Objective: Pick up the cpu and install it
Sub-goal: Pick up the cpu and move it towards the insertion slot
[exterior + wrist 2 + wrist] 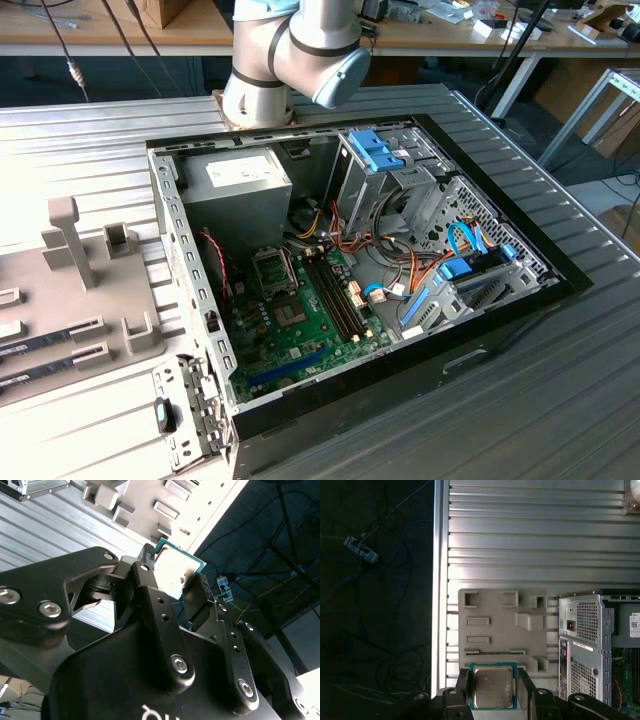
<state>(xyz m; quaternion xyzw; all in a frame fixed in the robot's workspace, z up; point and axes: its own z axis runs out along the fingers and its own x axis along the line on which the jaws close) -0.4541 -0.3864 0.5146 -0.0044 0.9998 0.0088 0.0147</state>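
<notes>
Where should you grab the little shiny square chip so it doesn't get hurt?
By two opposite thin edges of the cpu, coming in from the sides. It is flat and square, and the pincer grips it just so, silvery top uncovered.

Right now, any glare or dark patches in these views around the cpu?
Exterior view: glare washes out the table at the exterior view's left; the motherboard is evenly lit. First wrist view: cpu lid reads clearly, floor nearly black. Second wrist view: cpu lid bright, pincer dark against it.
</notes>
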